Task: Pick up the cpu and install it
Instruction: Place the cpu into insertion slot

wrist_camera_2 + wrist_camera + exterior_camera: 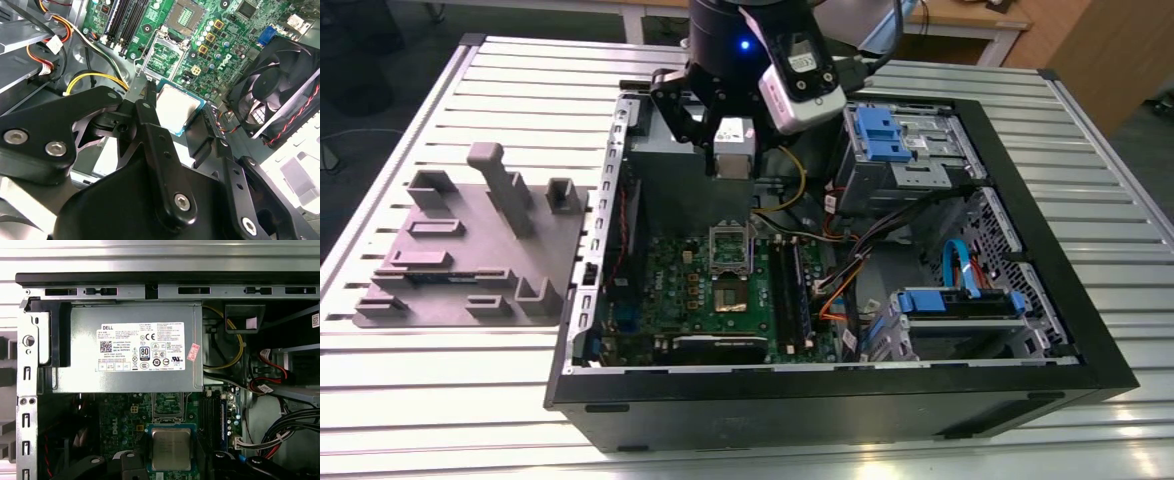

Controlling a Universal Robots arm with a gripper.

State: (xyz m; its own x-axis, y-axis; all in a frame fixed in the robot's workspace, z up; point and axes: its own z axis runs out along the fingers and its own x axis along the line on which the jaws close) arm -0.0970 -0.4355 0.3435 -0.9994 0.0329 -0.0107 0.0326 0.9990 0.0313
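The cpu (pixel 177 107), a small square chip with a dull silver top and green rim, hangs between my gripper's black fingers (pixel 145 107). My gripper (pixel 734 160) is shut on it, above the open computer case (pixel 1041 230). In the first wrist view the cpu (pixel 171 449) hovers over the green motherboard (pixel 680 290), close to the open socket frame (pixel 167 407). In the exterior view that socket (pixel 728 252) lies below the gripper, in the upper middle of the board. The chip is apart from the socket.
A grey power supply with a white label (pixel 135 350) sits just beyond the socket. A black fan (pixel 272 95), memory slots (pixel 787 280), loose cables (pixel 854 250) and blue drive cages (pixel 894 135) crowd the case. A grey fixture plate (pixel 467 250) lies at the exterior view's left.
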